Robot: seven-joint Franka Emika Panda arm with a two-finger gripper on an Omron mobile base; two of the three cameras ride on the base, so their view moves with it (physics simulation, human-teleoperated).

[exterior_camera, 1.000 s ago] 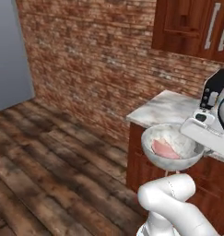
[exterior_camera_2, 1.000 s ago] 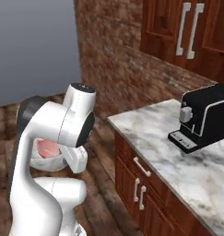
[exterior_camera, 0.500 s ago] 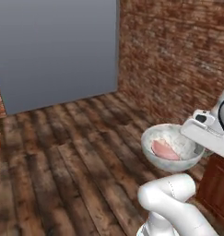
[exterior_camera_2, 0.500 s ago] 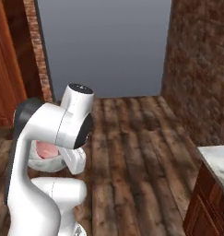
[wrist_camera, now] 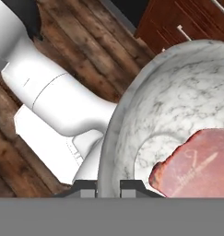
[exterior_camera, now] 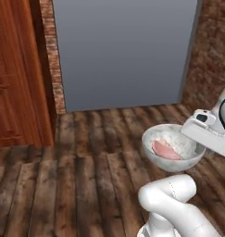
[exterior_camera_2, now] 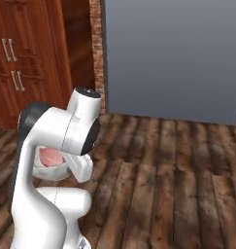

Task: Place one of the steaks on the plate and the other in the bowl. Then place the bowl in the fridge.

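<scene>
Right now the hand (wrist_camera: 108,188) is clenched on the rim of the bowl (exterior_camera: 173,147), w/ one dark finger tip on each side of the bowl's wall near the bottom of the hand view. So the bowl is held up in the air over the wood floor (exterior_camera: 77,171), not resting on anything. It sits upright, level enough, just in front of the robot's white arm. One steak (exterior_camera: 165,149) lies flat inside the bowl, pink w/ pale streaks, down on the bottom & a bit toward one side. In the hand view the steak (wrist_camera: 196,166) touches the bowl's inner wall (wrist_camera: 178,106), which looks white w/ grey marble lines. From the right base view the bowl (exterior_camera_2: 47,171) peeks out behind the arm's big elbow, w/ the pink steak (exterior_camera_2: 51,156) showing in it. Ahead is a big flat grey panel (exterior_camera: 123,51), w/ a brick wall (exterior_camera: 53,69) strip on its left side. Dark red wood cabinets (exterior_camera_2: 27,58) stand further left, well apart from the bowl.
</scene>
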